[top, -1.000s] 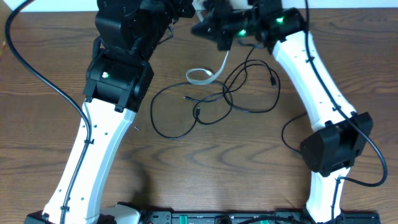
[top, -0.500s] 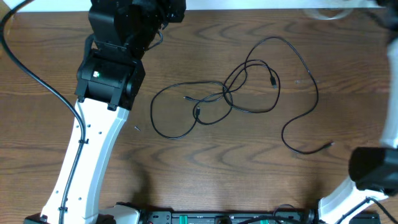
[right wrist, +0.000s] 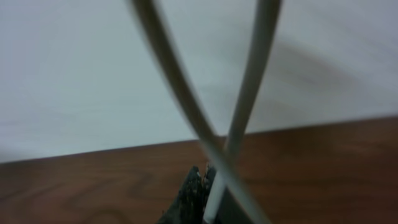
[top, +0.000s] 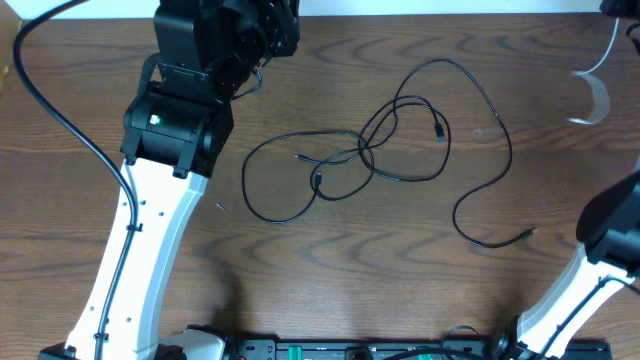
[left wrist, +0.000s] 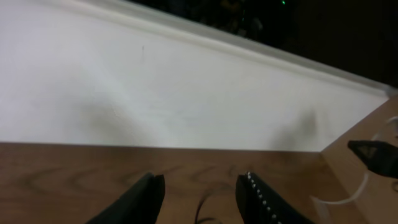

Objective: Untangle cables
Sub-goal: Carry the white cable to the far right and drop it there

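On table [top: 350, 290], black cables [top: 362, 150] tangled, white cable [top: 598, 95] in right pincer [right wrist: 202, 190]

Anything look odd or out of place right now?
The white cable hangs in the air at the far right, pinched in the right claw, apart from the black cables, which lie looped over each other mid-table.

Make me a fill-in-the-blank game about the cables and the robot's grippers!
1. The right gripper is ____ on the white cable.
2. The left gripper is ____, with its fingers apart.
3. The tangled cables lying on the wooden table are ____ in colour.

Missing words: shut, open, black.
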